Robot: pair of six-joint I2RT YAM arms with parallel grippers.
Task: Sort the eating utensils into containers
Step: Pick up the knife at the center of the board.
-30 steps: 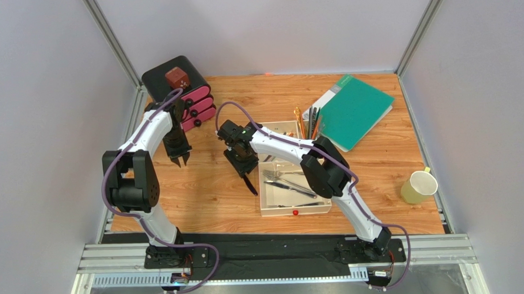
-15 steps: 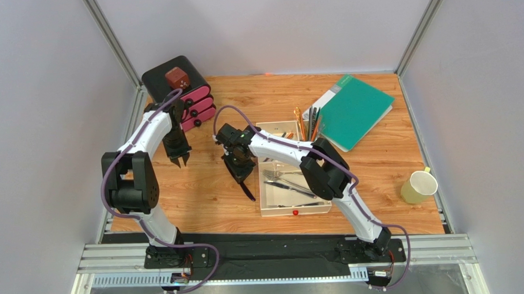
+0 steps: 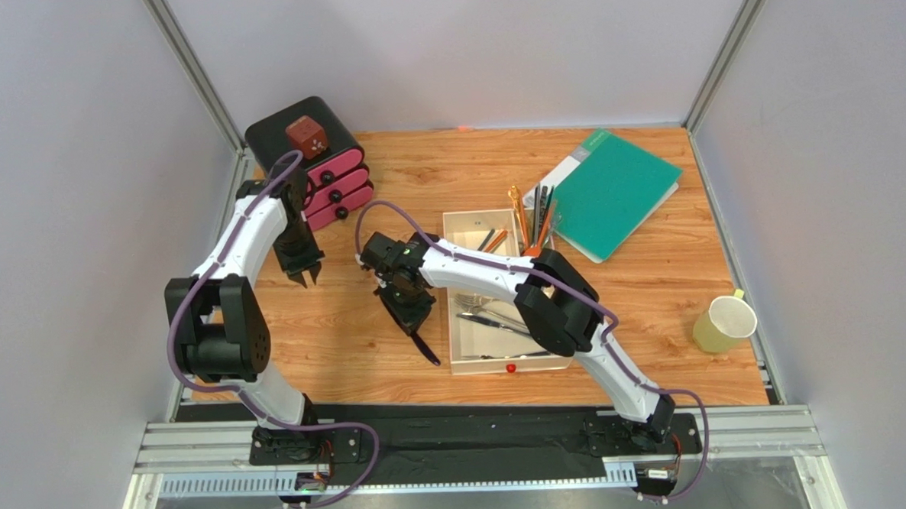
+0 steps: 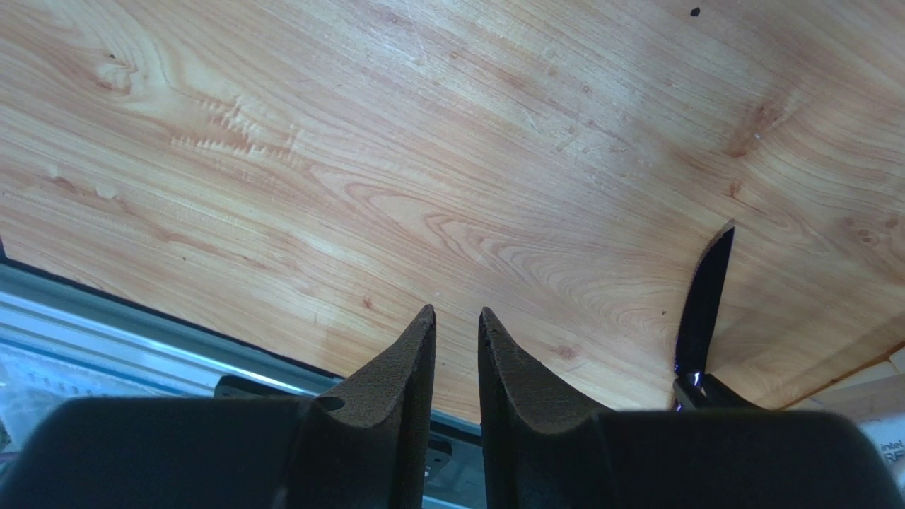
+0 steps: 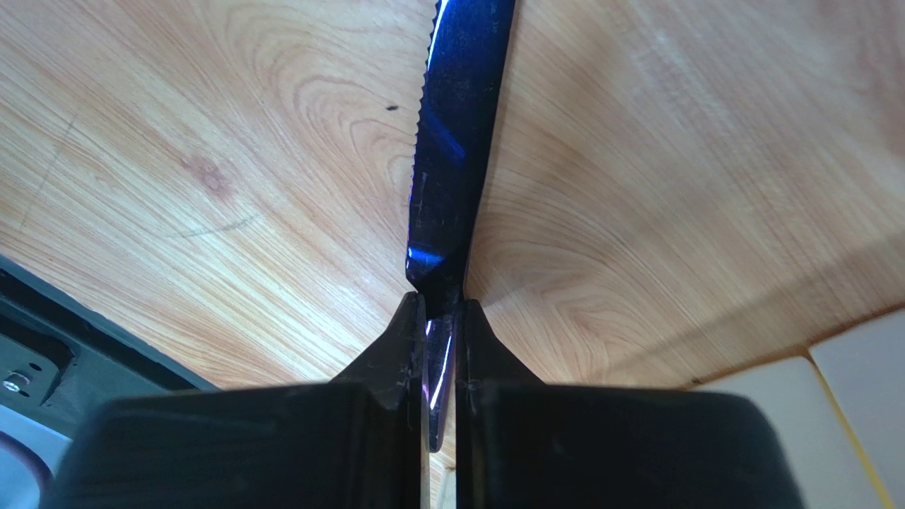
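Step in hand, as I judge it: transfer of one knife into the tray. The right gripper (image 5: 436, 318) is pinched tight on the dark blue-black knife (image 5: 455, 148) where the blade narrows. The serrated blade projects forward over bare wood. In the overhead view the knife sits just left of centre, near the left wall of the cream-white tray (image 3: 480, 367) but outside it.

The left gripper (image 4: 457, 339) hangs at centre left, below the black box (image 3: 303, 141). Its fingers are set slightly apart with nothing between them, well apart from the tray.

Next move, in my assessment: carry the knife to the right over the tray wall, turn the blade in line with the pieces already lying there, then release.

Containers:
- The large compartment (image 3: 542, 345), at the lower end of the tray, holds several silver and black utensils (image 3: 497, 321) lying on a slant.
- The small compartments (image 3: 468, 225), at the upper end, show a few dark and orange pieces; they are too small overhead for me to say which compartment each occupies.
- A clear holder with gold, dark and orange pieces upright in it stands at the tray's upper right corner, beside the green book (image 3: 610, 190)
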